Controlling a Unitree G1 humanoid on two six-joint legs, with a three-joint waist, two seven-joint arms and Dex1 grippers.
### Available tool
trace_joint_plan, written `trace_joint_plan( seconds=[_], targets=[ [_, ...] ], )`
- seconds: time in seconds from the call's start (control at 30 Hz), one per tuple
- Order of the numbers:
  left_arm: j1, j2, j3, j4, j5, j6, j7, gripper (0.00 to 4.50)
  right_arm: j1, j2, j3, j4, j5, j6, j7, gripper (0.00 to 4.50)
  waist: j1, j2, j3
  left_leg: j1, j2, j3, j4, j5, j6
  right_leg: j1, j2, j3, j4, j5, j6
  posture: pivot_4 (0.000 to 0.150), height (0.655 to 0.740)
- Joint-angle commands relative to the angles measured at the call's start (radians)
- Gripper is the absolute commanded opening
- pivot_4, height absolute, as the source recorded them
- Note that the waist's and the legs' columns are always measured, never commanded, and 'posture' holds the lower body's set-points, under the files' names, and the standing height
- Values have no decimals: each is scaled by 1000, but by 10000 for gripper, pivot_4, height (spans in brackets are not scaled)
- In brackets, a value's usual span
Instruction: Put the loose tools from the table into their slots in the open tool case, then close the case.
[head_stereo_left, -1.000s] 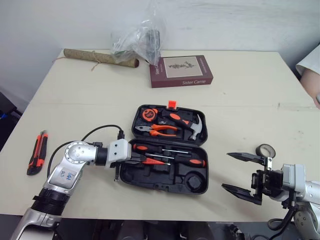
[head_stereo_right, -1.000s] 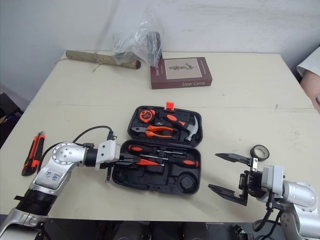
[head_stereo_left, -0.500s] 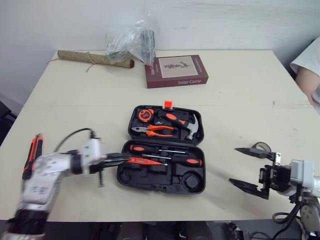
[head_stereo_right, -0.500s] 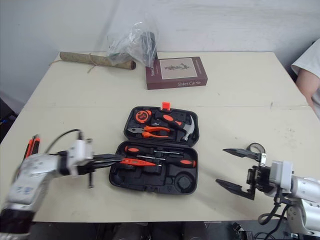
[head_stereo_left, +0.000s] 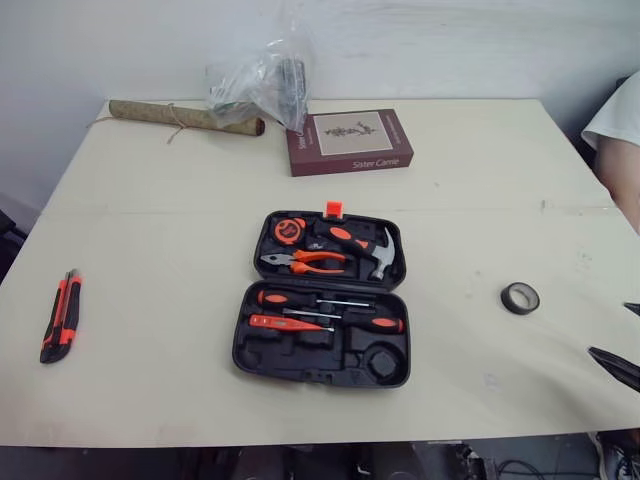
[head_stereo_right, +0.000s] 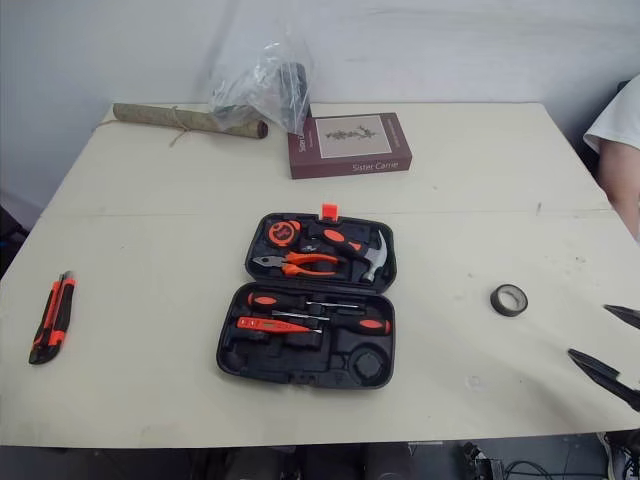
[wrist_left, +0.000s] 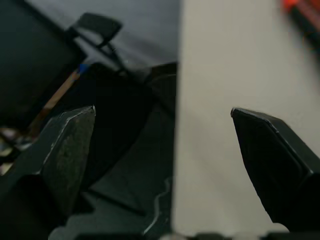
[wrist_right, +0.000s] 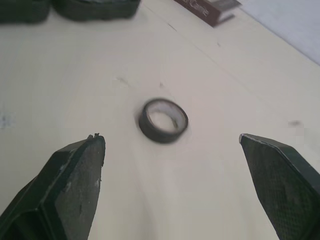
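Both my arms have pulled back from a second ago: my left gripper (wrist_left: 162, 115), which was then at the tool case (head_stereo_right: 300, 352) with the orange tester (head_stereo_right: 272, 324) at its fingertips, has let go, and the tester now lies in its slot in the front half of the case. My left fingers are spread wide and empty, straddling the left edge of the table (head_stereo_left: 160, 230). A blurred orange-and-black shape beyond them is, I judge, the utility knife (head_stereo_left: 60, 316), so I reckon that arm is placed for that pickup. My right gripper (head_stereo_right: 588, 330) has drawn back too, with its fingers wide apart and nothing in them. The tape roll (wrist_right: 163, 120) lies flat just ahead of them, centred on the gap, which lines me up to close on it. The case sits open well to the inner side of my right fingers, and the round recess at its near corner looks meant for the tape. Knife and tape are both still loose, so the case cannot close yet. Farther out, past the case, lie a book (head_stereo_left: 349, 141), a plastic bag (head_stereo_left: 255, 80) and a tied roll (head_stereo_left: 180, 116).
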Motion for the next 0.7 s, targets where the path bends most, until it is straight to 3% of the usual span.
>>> trace_joint_plan(
  seconds=[0.03,0.13,0.23,0.3,0.43,0.53,0.7],
  targets=[
    [1,-1,11,0,-35,-41,-9,44392,-17,14,9,-34,18,-17,50,45000,0,0,0,0,0,0,0,-2,0,0,0,0,0,0,0,1500,7400],
    [-30,-29,-48,-108,-51,5,-25,44392,-19,71,57,-154,38,31,28,45000,3,-1,-1,1,1,0,0,-4,-3,0,0,0,1,0,-1,1500,7400],
    [-65,-62,-110,-300,-85,110,-15,44392,0,145,128,-391,76,138,-53,45000,10,1,0,0,1,-2,0,-2,-9,-1,-1,0,1,0,-1,1500,7400],
    [-71,-60,-166,-411,-42,222,65,44392,1,215,178,-591,122,251,-182,45000,11,1,0,-1,1,-2,0,-1,-11,-1,0,0,1,0,-2,1500,7400],
    [-97,-86,-241,-684,-149,542,123,44392,14,295,308,-901,149,376,-285,45000,7,2,0,-2,1,-2,-1,0,-11,-1,0,0,1,0,-1,1500,7400],
    [-155,-97,-288,-829,-202,758,216,44392,-6,332,384,-1007,147,411,-308,45000,5,1,0,-2,1,-2,0,1,-7,-1,0,0,1,1,-1,1500,7400],
    [-292,-114,-382,-964,-205,1122,440,44392,-63,361,462,-1025,124,404,-271,45000,6,1,0,-2,0,-2,0,3,-5,0,1,0,1,1,-1,1500,7400]
  ],
)
